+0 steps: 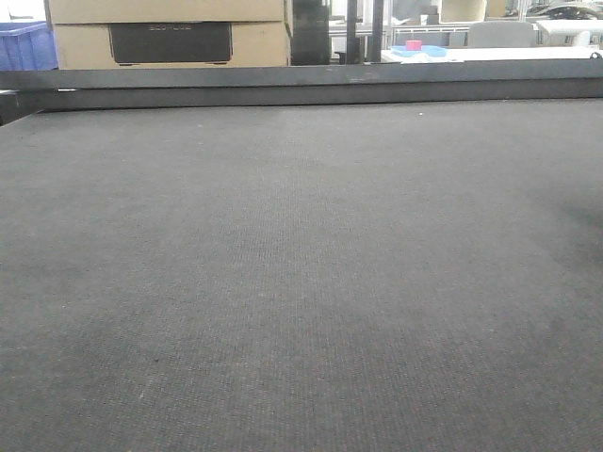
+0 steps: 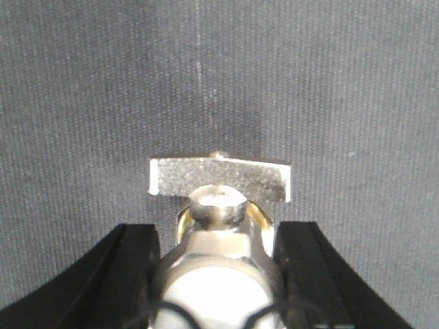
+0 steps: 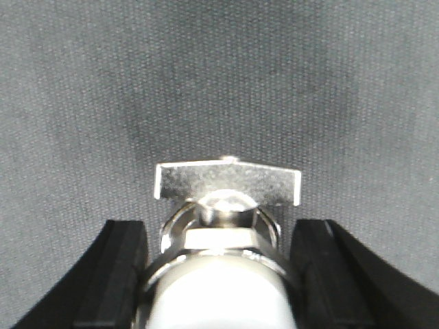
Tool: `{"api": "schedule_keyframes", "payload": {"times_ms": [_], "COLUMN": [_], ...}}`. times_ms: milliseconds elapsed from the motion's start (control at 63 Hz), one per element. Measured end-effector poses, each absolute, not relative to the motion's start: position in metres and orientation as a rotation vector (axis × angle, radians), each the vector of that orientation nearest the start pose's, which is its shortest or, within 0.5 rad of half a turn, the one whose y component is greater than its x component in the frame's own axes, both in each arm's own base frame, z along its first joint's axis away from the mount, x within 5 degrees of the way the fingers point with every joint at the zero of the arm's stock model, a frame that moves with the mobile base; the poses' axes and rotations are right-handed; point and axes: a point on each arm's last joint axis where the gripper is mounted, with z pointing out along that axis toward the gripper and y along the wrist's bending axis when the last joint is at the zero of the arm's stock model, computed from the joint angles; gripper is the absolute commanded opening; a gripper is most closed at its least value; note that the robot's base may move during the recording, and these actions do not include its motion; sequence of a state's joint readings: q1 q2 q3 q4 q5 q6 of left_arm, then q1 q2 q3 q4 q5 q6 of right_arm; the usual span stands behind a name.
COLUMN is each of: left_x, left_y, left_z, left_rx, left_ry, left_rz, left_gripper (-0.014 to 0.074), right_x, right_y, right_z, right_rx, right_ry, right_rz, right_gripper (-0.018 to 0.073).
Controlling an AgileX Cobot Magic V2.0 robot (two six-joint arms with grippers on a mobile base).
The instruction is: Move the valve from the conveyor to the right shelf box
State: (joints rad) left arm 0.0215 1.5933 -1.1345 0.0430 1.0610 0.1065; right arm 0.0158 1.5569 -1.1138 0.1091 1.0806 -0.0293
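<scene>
In the left wrist view a silver metal valve (image 2: 218,179) with a flat T-shaped handle sits between the black fingers (image 2: 134,267) of my left gripper (image 2: 219,240), which is shut on its round body above the conveyor (image 2: 206,68). The right wrist view shows a similar silver valve (image 3: 226,184), and my right gripper (image 3: 219,236) is shut on its body over the grey belt (image 3: 206,68). In the front view the wide conveyor (image 1: 301,282) lies bare; neither gripper nor any valve shows there. The right shelf box is out of view.
A dark rail (image 1: 301,85) edges the belt's far side. Behind it stand a cardboard box (image 1: 170,38), a blue crate (image 1: 24,47) at far left and a pink item on a blue tray (image 1: 415,47).
</scene>
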Motion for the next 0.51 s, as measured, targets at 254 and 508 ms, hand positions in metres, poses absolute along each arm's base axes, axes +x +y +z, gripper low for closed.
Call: {"api": "schedule_keyframes", "payload": {"times_ms": [254, 508], "left_x": [0.285, 0.231], "left_y": [0.004, 0.001], "left_z": [0.273, 0.307], "left_rx": [0.107, 0.064], "left_ry": [2.851, 2.490], "left_rz": [-0.005, -0.025], "left_gripper": [-0.0111, -0.0111], "right_x": [0.276, 0.250], "right_y": [0.014, 0.012], "right_z": [0.288, 0.322], "right_rx": [0.000, 0.007], "right_ry": [2.807, 2.524], "right_rz": [0.157, 0.141], "right_gripper": [-0.0162, -0.0162]}}
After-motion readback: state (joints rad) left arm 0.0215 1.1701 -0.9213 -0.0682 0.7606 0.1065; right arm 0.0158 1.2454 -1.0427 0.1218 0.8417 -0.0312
